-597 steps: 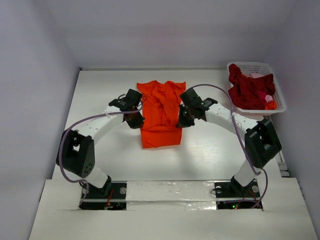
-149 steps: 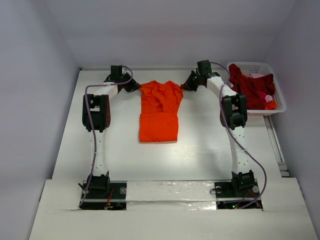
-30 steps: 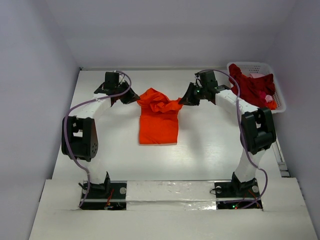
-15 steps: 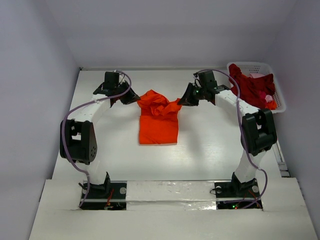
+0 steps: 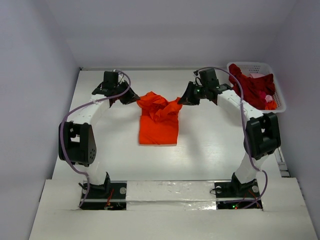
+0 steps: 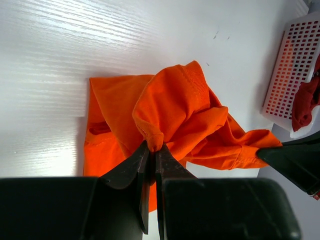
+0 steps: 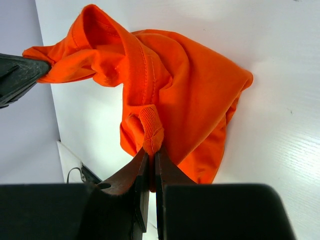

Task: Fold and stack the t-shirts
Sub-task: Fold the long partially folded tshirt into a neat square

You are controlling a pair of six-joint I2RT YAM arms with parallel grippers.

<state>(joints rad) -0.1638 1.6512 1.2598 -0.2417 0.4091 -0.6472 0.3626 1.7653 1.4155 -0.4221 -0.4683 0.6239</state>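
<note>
A bright orange t-shirt (image 5: pixel 159 127) lies mid-table, its lower half flat and its top bunched and lifted. My left gripper (image 5: pixel 134 98) is shut on the shirt's left shoulder; in the left wrist view the orange t-shirt (image 6: pixel 180 110) is pinched at the gripper (image 6: pixel 152 148). At the other shoulder my right gripper (image 5: pixel 183 101) is shut as well, and the right wrist view has the gripper (image 7: pixel 151 152) clamping a ribbed fold of the orange t-shirt (image 7: pixel 185 80). Dark red t-shirts (image 5: pixel 250 87) sit heaped in the basket.
A white lattice basket (image 5: pixel 278 95) stands at the back right corner, also seen as a basket (image 6: pixel 292 65) in the left wrist view. Grey walls close in the back and both sides. The arm bases sit at the near edge.
Both grippers have drawn the shirt's shoulders slightly toward me over the last second, so the bunched top sits a little nearer over the flat lower half. The grips are unchanged.
</note>
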